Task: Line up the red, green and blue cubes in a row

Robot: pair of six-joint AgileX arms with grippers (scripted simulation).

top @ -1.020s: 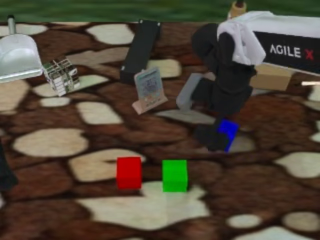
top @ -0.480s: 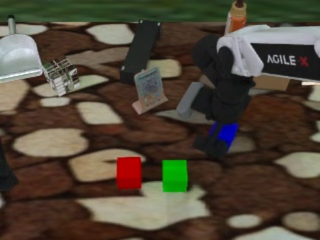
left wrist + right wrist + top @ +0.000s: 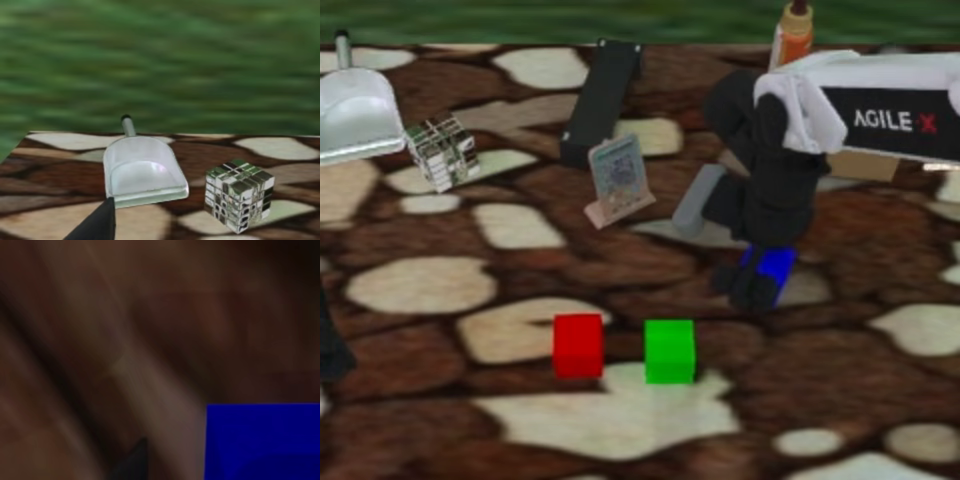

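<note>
Matte, plain-faced red cube (image 3: 578, 345), green cube (image 3: 670, 351) and blue cube (image 3: 777, 267) contrast with a silvery grid-faced cube (image 3: 239, 194) whose mirror-like tiles gleam. The scoop (image 3: 144, 172) looks like glossy, translucent whitish plastic with a dull grey handle. The counter (image 3: 440, 290) carries a smooth printed pattern of brown and cream patches. The right gripper (image 3: 755, 285) is matte black, beneath a white arm shell.
</note>
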